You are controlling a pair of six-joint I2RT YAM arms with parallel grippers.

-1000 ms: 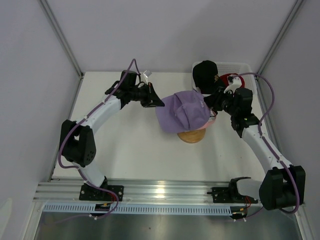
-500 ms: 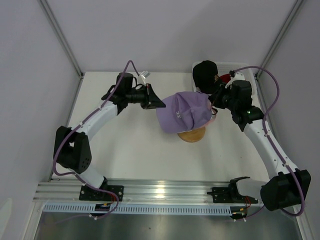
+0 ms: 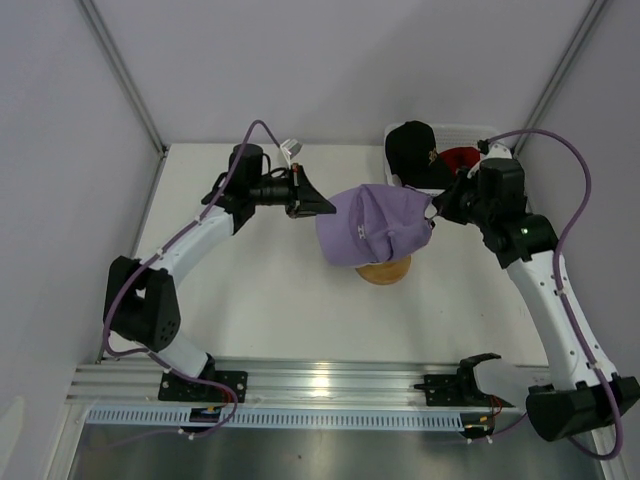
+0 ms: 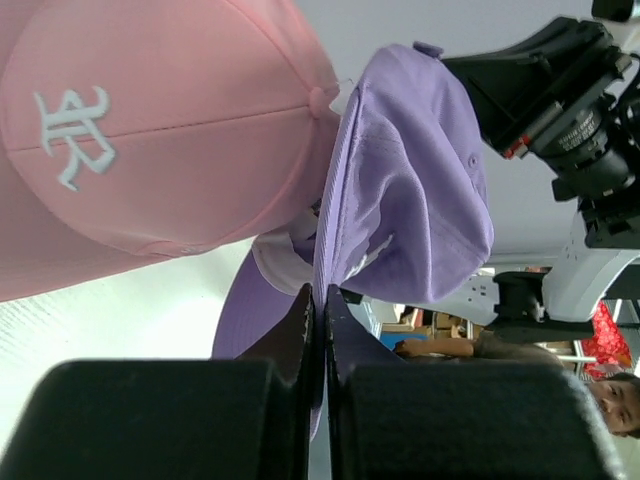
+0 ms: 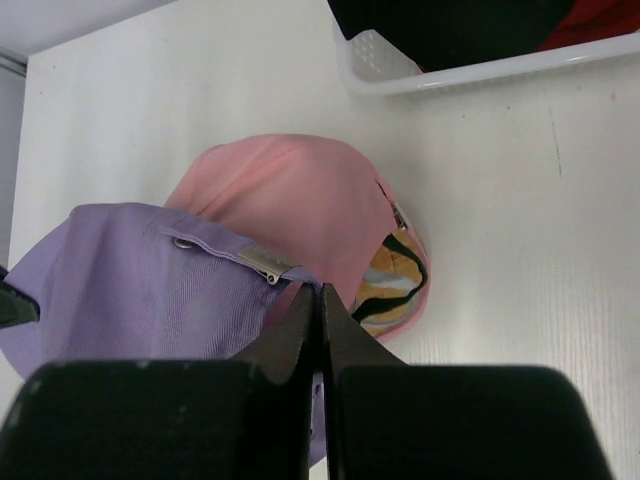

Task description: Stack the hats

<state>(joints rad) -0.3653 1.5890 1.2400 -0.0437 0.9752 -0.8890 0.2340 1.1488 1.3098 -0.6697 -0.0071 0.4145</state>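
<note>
lavender cap (image 3: 372,225) is slung between both arms right over the pink cap (image 4: 150,120), not seated yet. In the left wrist view it's tipped on edge beside the pink crown, hollow side toward it. left gripper (image 4: 318,296): jaws pinched flat together on lavender fabric, brim end as far as I can tell. right gripper (image 5: 321,295): same, clamped tight on the back edge next to the strap buckle. Two-point hold makes sense: the cap is floppy, and pulling at opposite ends holds the opening spread so it can drop over the crown instead of folding. Pink sits on a bottom cap (image 5: 392,278), only its striped lining showing, all on the round wooden stand (image 3: 386,272) mid-table. black cap (image 3: 411,150) and red cap (image 3: 462,158) lie in the white mesh basket (image 3: 478,130) at the far right corner, so roughly half done by my read. Risk: an uneven release leaves lavender skewed.
</note>
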